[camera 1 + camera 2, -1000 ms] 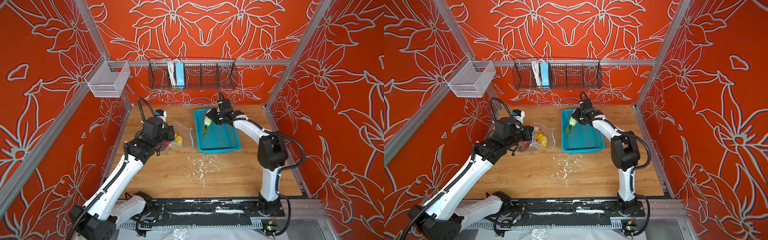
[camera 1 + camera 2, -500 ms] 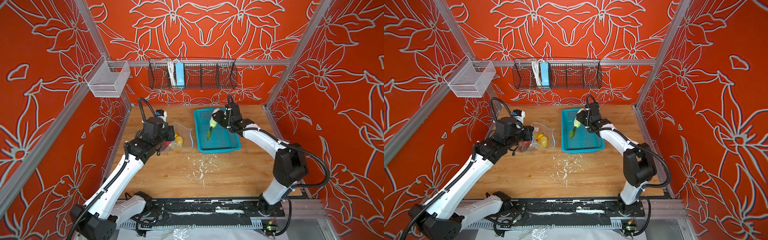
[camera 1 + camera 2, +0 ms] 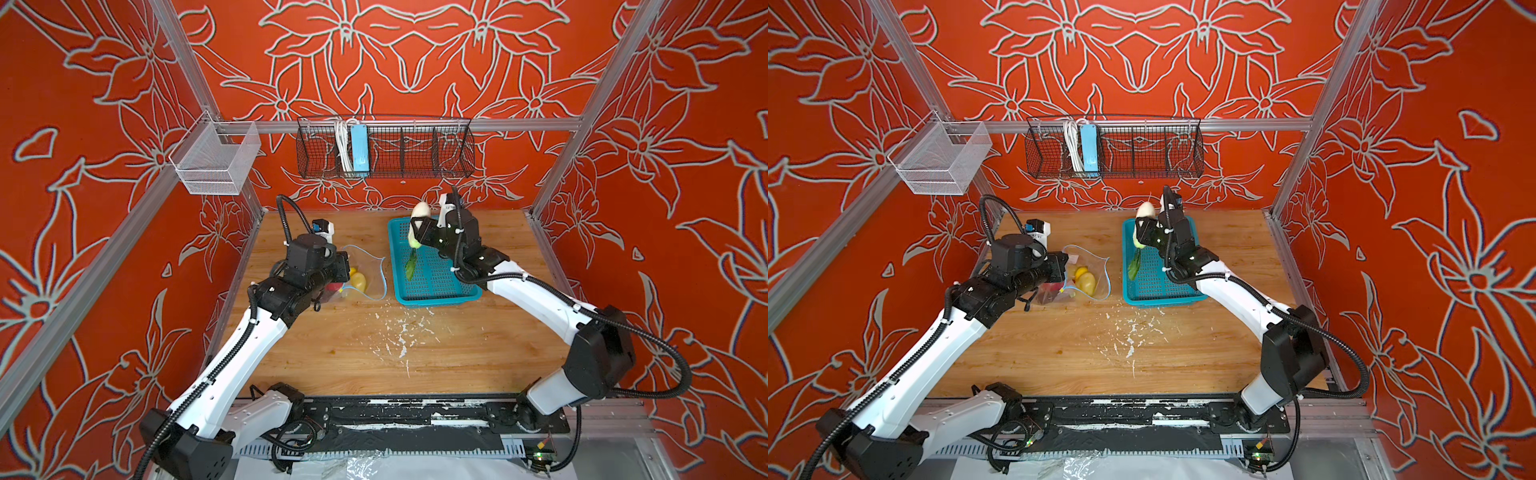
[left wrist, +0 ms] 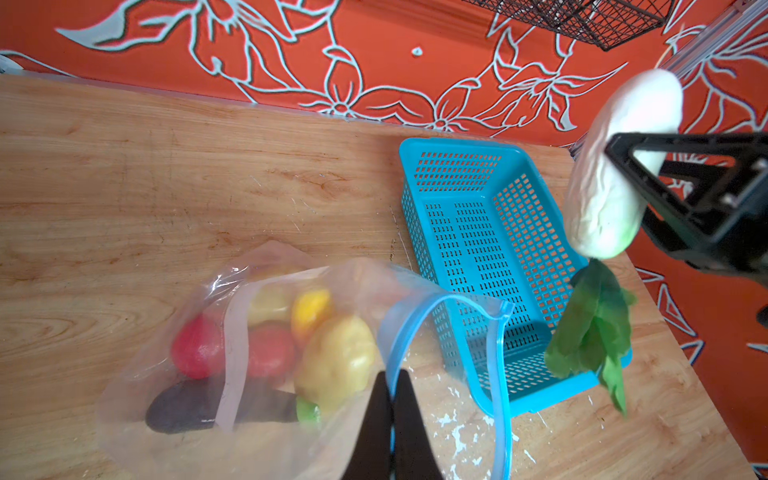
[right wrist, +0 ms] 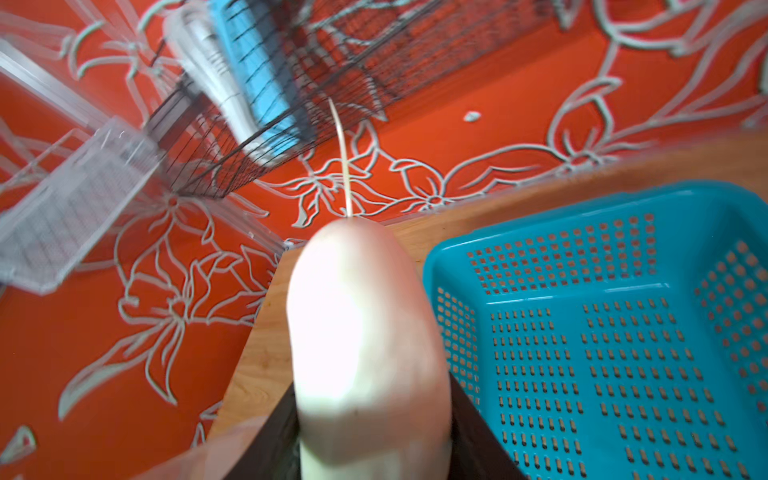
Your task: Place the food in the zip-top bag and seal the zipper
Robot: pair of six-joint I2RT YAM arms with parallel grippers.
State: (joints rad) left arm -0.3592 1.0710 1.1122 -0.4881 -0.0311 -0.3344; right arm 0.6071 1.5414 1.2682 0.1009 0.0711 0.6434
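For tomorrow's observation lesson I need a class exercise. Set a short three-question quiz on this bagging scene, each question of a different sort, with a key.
1. True or false: the teal basket is empty.
2. What do the fingers of the right gripper hold? A) a potato B) the white-green leafy vegetable C) the eggplant
3. Which part of the zip-top bag do the fingers of the left gripper pinch?
Key: 1 true; 2 B; 3 the light-blue zipper along its mouth.
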